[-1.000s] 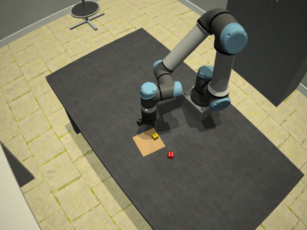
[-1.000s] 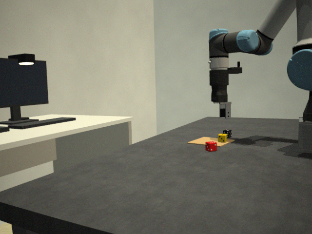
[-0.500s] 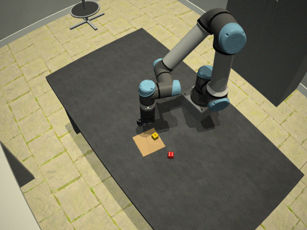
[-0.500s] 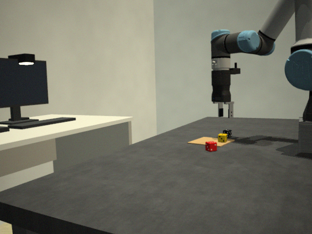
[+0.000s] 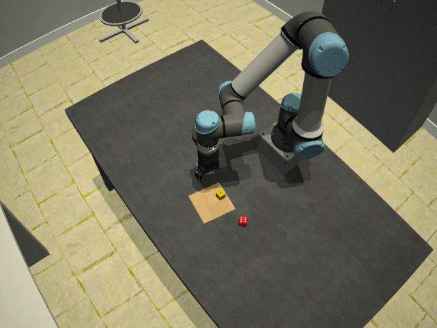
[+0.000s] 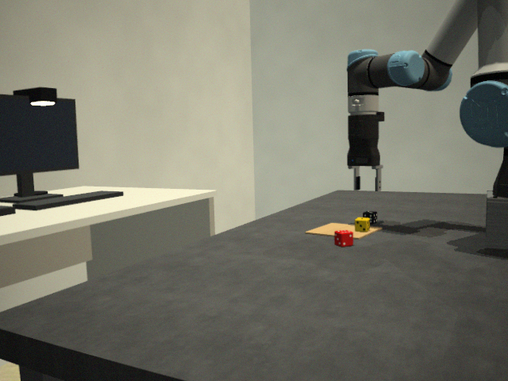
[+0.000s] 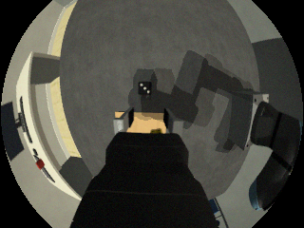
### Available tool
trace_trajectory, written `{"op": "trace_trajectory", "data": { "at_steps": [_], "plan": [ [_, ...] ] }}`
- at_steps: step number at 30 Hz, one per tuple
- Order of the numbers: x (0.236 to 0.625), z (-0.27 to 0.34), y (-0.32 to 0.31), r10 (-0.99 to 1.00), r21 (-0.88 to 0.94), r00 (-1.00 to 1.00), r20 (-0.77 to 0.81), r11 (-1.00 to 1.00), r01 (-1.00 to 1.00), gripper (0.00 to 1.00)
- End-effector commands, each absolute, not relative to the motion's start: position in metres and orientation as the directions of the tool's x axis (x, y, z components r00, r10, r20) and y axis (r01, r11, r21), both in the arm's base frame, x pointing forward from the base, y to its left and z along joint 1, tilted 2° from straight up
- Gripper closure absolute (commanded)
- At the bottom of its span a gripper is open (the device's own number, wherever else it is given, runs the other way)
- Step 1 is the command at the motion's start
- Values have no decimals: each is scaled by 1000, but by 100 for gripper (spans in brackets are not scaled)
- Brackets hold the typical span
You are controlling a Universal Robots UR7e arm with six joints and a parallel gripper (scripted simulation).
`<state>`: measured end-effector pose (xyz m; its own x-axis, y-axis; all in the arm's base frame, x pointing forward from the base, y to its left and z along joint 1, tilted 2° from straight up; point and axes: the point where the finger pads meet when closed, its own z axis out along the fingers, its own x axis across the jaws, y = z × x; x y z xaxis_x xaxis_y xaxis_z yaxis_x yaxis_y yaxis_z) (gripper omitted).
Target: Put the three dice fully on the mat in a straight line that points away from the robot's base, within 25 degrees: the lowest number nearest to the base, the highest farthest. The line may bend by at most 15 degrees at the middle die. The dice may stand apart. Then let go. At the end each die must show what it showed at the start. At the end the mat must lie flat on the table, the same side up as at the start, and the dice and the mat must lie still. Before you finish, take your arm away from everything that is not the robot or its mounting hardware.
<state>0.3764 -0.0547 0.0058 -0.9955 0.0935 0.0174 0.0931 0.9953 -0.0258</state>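
Open jaws above the worktop, one die on the mat and two off it

The jaws are spread wide apart, with nothing clamped, and are held above the dark grey worktop (image 5: 300, 240) (image 6: 246, 295) (image 7: 109, 38). Near them, off the mat, lies the black cube die with white pips (image 5: 199, 175) (image 6: 370, 217) (image 7: 144, 88), three uppermost. If it is to be gripped next, sideways alignment is still needed; were the descent made off-centre, a fingertip could land on the die and tip it, and its three would be lost.

Farther out, the yellow cube die with dark pips (image 5: 220, 193) (image 6: 362, 225) (image 7: 156, 131) rests on the thin square tan mat (image 5: 206, 206) (image 6: 328, 229) (image 7: 142, 124), near its base-side edge, one uppermost. It could be knocked by a finger if the black die were set too close, and the mat could be dragged or creased by too low a pass.

Beyond the mat, the red cube die with white pips (image 5: 242, 221) (image 6: 344, 238) shows six. If its far position were misjudged, an edge might be overhung or the line bent too much.

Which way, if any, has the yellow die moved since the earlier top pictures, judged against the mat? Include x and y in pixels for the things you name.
No, it has not visibly moved: the yellow die (image 5: 220, 194) (image 6: 362, 225) (image 7: 156, 131) sits near the same edge of the mat (image 5: 208, 208) (image 6: 332, 229) (image 7: 142, 124).
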Motion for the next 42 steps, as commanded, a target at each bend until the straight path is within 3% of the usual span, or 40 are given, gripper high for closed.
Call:
{"op": "trace_trajectory", "data": {
  "at_steps": [1,13,16,30,42],
  "plan": [
    [379,6,-61,-41,-24,-999,20,999,-42,0],
    [384,5,-74,-380,-16,-925,26,925,-381,0],
    [384,5,-74,-385,-15,-923,27,923,-386,0],
    [387,5,-85,-731,-3,-682,31,682,-731,0],
    [387,4,-91,-885,5,-464,31,465,-886,0]
  ]
}}
